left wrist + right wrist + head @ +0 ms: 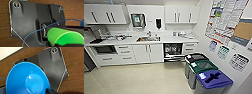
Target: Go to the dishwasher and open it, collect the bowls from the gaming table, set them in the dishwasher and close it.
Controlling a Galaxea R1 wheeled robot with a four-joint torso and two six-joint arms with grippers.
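The dishwasher [172, 50] stands open under the white counter, right of the sink; its door is folded down and the dark inside shows racks. It lies across the pale floor from me, ahead and a little right. In the right wrist view a bright blue bowl [27, 78] hangs close to the camera, with my right gripper [49, 90] shut on its rim. The left wrist view shows a bright green cup [65, 36] lying sideways in my left gripper [52, 44].
Three waste bins stand along the right wall: black [195, 58], green [202, 67] and blue [212, 80]. White cabinets [146, 53] and drawers run left of the dishwasher, with a sink [148, 38] and clutter on the counter. A thin blue cable [37, 30] crosses the left wrist view.
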